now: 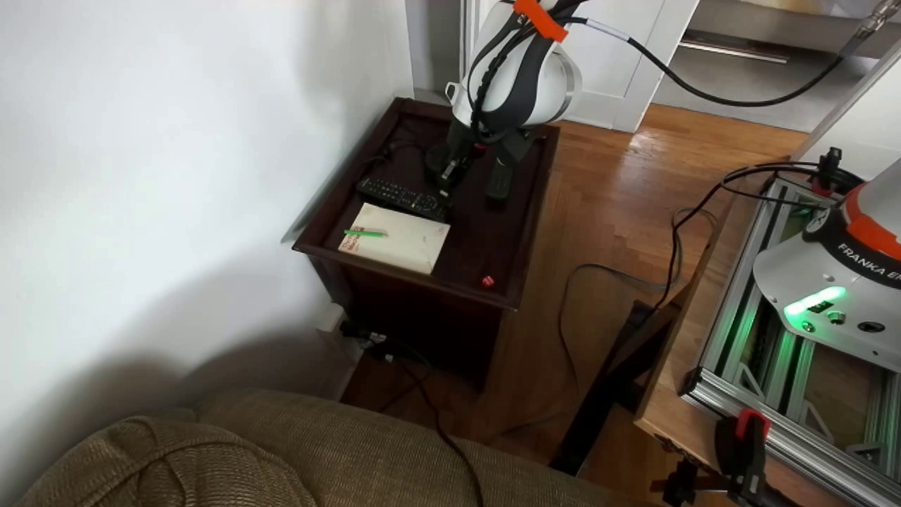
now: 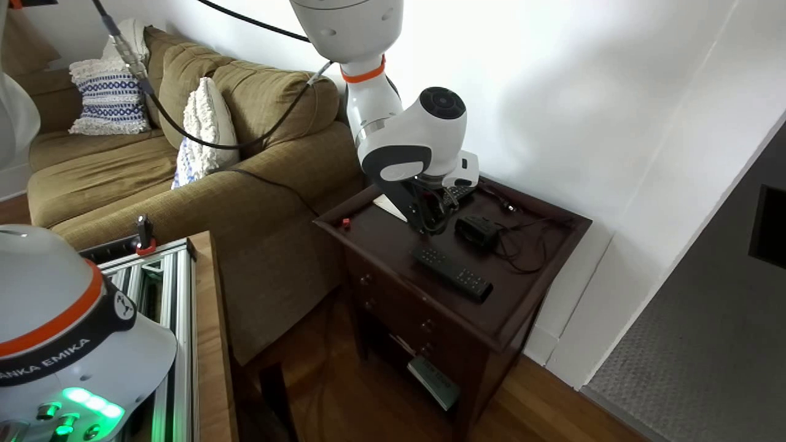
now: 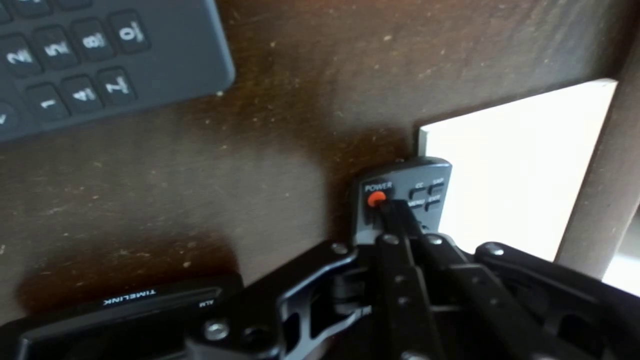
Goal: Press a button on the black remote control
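Observation:
A black remote control (image 3: 362, 220) with a red power button (image 3: 376, 198) lies on the dark wooden side table (image 1: 486, 246), beside a white booklet. Its top end shows in the wrist view; the gripper hides the rest. It shows nearly whole in an exterior view (image 1: 401, 198) and is partly behind the arm in an exterior view (image 2: 460, 193). My gripper (image 3: 397, 204) is shut and empty, pointing down over that top end. Its fingertips overlap the lower right edge of the red button. I cannot tell whether they touch it. The fingertips also show in an exterior view (image 1: 445, 191).
A second dark remote (image 2: 451, 272) with number keys lies nearby, also in the wrist view (image 3: 110, 65). A black clock (image 3: 125, 315) with cables stands close to the gripper. The white booklet (image 1: 401, 243) bears a green pen (image 1: 365, 233). A red die (image 1: 487, 282) lies near the table edge.

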`<action>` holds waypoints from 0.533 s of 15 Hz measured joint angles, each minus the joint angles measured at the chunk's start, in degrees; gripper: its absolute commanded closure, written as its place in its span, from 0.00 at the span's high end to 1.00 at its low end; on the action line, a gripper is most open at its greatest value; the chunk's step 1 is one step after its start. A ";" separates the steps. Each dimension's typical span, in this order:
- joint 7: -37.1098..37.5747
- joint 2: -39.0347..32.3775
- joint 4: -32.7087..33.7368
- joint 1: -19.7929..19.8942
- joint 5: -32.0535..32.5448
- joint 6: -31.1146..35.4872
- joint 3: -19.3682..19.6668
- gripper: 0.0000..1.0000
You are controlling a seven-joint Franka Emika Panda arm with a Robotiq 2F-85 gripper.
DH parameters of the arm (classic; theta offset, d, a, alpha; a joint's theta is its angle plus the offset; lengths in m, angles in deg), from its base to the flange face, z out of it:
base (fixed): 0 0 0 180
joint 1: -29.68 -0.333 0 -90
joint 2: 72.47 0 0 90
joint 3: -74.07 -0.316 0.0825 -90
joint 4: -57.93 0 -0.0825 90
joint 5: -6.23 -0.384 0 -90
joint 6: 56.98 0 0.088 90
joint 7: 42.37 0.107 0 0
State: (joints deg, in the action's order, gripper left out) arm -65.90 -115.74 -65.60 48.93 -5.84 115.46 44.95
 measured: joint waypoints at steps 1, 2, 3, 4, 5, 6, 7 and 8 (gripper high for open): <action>0.00 0.00 0.00 0.01 0.00 0.00 0.00 0.00; 0.00 -0.01 0.00 0.03 0.00 0.00 -0.03 0.00; 0.00 -0.06 0.00 0.14 0.00 0.00 -0.12 0.00; 0.00 -0.17 0.00 0.34 0.00 0.00 -0.32 0.00; 0.00 -0.34 0.01 0.57 0.00 0.00 -0.50 0.00; 0.00 -0.56 0.07 0.86 0.00 0.00 -0.74 0.00; 0.00 -0.75 0.10 1.29 0.00 0.00 -1.08 0.00; 0.00 -0.99 0.13 1.81 0.00 0.00 -1.50 0.00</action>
State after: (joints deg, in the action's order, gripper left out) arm -65.90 -116.74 -65.47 50.74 -5.84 115.46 43.45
